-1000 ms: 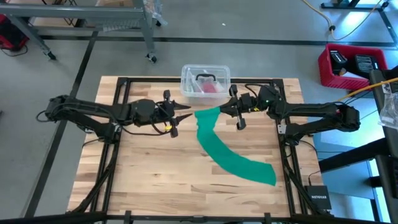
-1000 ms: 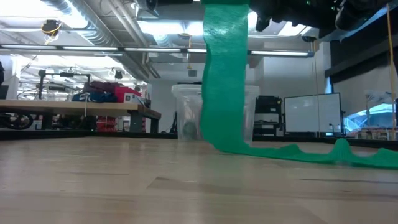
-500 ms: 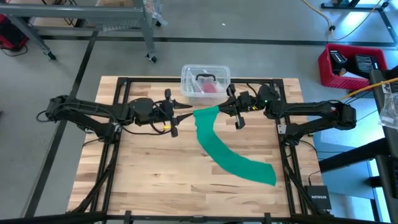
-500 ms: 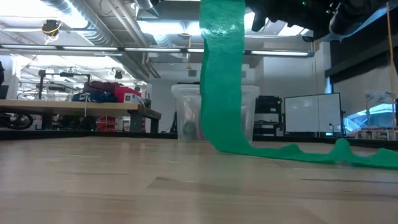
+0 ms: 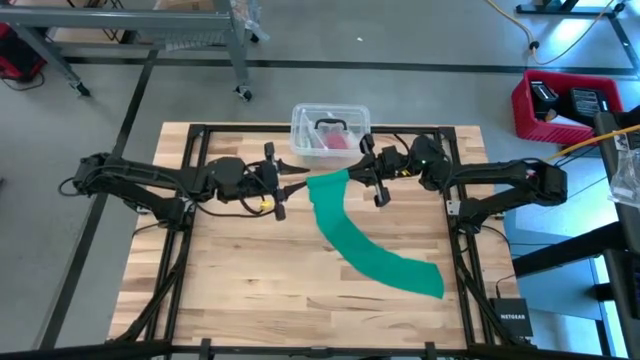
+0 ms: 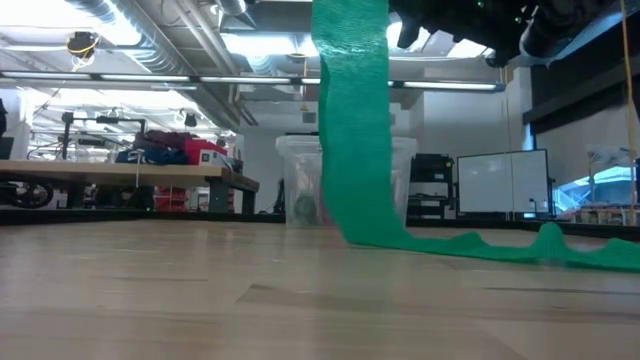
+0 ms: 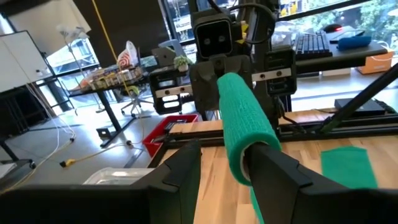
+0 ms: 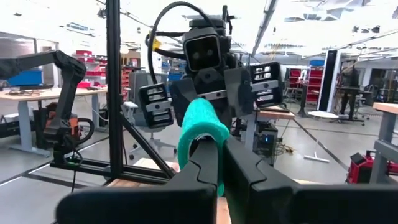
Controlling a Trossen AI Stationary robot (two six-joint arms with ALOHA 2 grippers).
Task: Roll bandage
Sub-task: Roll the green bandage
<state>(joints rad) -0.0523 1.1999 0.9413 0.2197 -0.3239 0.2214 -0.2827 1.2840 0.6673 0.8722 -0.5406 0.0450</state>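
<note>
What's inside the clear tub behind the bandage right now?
In the clear tub, from above, a pink-red item and a dark loop-shaped piece show. In the low view, the hanging bandage covers most of the tub; what else it holds cannot be told.

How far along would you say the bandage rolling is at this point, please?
Early. Done: the right gripper is shut on one end of the bandage and holds it raised above the table. In hand: the left gripper, open, faces that raised end. Left: everything else; most of the strip lies flat and unrolled, trailing across the wood, with only a small roll formed at the raised end.
</note>
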